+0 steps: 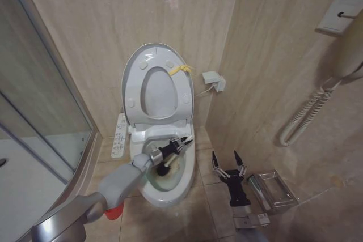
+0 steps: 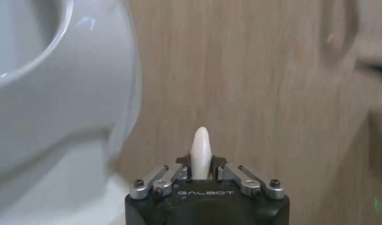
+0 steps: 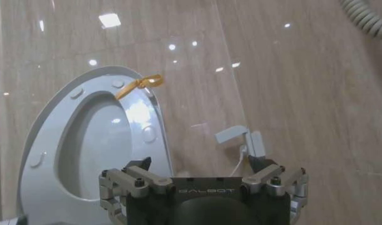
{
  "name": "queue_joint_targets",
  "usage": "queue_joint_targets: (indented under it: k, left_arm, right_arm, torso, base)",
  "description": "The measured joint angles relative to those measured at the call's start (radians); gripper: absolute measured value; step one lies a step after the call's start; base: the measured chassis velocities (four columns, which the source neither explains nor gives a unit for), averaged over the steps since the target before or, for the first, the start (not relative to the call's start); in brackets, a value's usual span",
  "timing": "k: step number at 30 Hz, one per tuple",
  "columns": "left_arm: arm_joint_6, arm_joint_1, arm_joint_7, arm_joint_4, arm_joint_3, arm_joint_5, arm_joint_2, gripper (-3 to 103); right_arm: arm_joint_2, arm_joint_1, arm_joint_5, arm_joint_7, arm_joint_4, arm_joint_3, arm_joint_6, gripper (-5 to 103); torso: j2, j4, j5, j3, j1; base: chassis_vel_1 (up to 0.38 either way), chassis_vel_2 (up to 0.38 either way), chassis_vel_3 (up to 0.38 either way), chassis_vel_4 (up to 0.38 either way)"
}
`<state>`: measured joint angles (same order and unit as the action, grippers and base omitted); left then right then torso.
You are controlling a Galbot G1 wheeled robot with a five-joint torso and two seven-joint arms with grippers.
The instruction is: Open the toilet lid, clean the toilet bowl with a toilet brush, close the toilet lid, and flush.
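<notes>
Here the left pincer (image 1: 184, 141) scrubs inside the toilet bowl (image 1: 184, 188) while the right pincer (image 1: 228, 162) waits, fingers spread and empty, beside the bowl.

The toilet lid (image 1: 131, 66) and seat stand raised against the wall, its yellow tag (image 1: 180, 70) at the top, leaving the bowl free for cleaning. The left pincer is clamped on the whitish handle of the toilet brush (image 2: 200, 151), angled so the dark head (image 1: 163, 170) reaches down into the bowl. The arm covers part of the bowl's inside, so whether the bristles touch the ceramic is hard to make out.
</notes>
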<state>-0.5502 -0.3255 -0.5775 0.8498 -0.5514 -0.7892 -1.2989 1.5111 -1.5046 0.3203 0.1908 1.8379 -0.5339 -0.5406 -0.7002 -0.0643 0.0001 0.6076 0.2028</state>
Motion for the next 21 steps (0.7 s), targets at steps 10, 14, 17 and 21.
queue_joint_targets:
  k: [10, 14, 17, 21]
  left_arm:
    - [-0.022, 0.002, 0.011, -0.057, 0.006, 0.048, -0.005, 22]
    - [-0.019, 0.037, 0.021, 0.003, 0.008, 0.022, -0.028, 22]
    - [-0.021, 0.033, 0.016, -0.053, 0.008, 0.044, -0.022, 22]
    - [-0.016, 0.031, 0.005, -0.159, 0.019, 0.065, -0.031, 22]
  right_arm:
    - [0.005, 0.002, 0.000, 0.000, 0.002, 0.004, 0.000, 100]
    - [0.012, 0.003, -0.002, 0.000, -0.004, 0.003, 0.000, 100]
    - [0.016, 0.003, -0.006, 0.000, -0.003, 0.008, 0.000, 100]
    - [0.018, 0.004, -0.011, 0.002, -0.002, 0.012, 0.000, 100]
  torso:
    - [0.000, 0.0021, 0.0004, 0.000, 0.000]
    - [0.000, -0.0014, 0.0001, 0.000, 0.000]
    - [0.000, -0.0014, 0.0003, 0.000, 0.000]
    - [0.000, 0.0020, 0.0008, 0.000, 0.000]
  base:
    - [0.010, 0.009, 0.005, 0.007]
    - [0.022, 0.031, 0.009, 0.012]
    - [-0.013, -0.020, -0.014, -0.003]
    - [0.000, 0.000, 0.000, 0.000]
